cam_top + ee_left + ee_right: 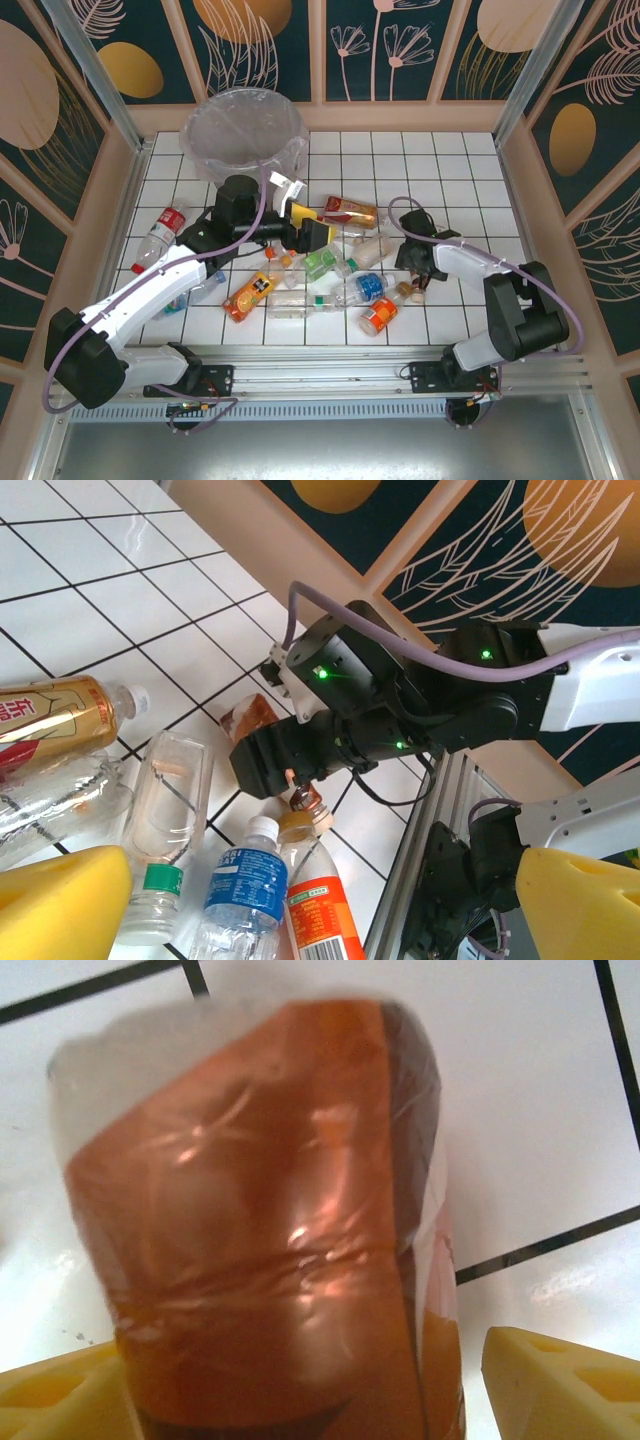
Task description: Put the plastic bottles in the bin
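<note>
From where I stand, the job is hardly started. The bin (190, 140) sits at the far left of the tabletop (470, 180), and through its clear liner I can't make out a single bottle inside. The plastic bottles are nearly all lying in a loose heap in the middle of the tiles, roughly 10 of them as far as I can count. Among them are an orange-labelled bottle (250, 294), a green-labelled one (320, 262) and a blue-labelled one (366, 288). A red-labelled bottle (163, 232) lies well apart from the heap at the left edge, near the bin.

The left gripper (310, 225) hangs over the far side of the heap with its yellow fingers spread wide and nothing between them.

The right gripper (416, 272) is low at the right end of the heap. Its wrist camera shows a brown-labelled bottle (260, 1230) lying on the tiles between its fingers. The fingers stand apart, and a sliver of white tile shows between the bottle and 1 finger, so I judge it isn't clamped.

So by my reckoning every bottle I can see is left to move, and neither arm is carrying 1 toward the bin.
</note>
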`<move>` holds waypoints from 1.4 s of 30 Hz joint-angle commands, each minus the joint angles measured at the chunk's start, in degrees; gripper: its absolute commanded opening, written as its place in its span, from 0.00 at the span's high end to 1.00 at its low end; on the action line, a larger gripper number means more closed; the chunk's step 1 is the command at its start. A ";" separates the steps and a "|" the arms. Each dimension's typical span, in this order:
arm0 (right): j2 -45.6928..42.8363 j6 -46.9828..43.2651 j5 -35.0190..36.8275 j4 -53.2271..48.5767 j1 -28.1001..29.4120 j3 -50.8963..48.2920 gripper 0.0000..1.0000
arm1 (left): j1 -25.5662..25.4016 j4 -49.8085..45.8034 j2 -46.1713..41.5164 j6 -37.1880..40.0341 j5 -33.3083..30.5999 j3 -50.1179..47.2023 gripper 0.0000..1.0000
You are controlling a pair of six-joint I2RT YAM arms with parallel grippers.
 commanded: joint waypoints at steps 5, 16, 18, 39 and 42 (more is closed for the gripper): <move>-1.45 1.55 0.88 -1.83 1.34 -1.50 0.27 | -0.31 1.61 -1.49 -1.16 0.27 -0.47 0.02; -3.43 0.39 3.14 -0.96 1.45 -1.67 0.43 | -0.27 3.33 -0.75 -3.79 0.62 -0.15 0.01; -4.69 -0.18 3.57 -0.75 1.47 -1.59 0.46 | -0.25 4.53 -0.26 -5.39 0.71 -0.25 0.01; -24.35 -12.15 -21.68 9.99 4.17 3.54 0.47 | -0.65 22.62 7.86 -20.81 0.18 0.16 0.02; -24.98 -11.70 -26.22 12.49 5.51 4.22 0.47 | -1.53 22.75 9.74 -20.81 0.27 1.72 0.02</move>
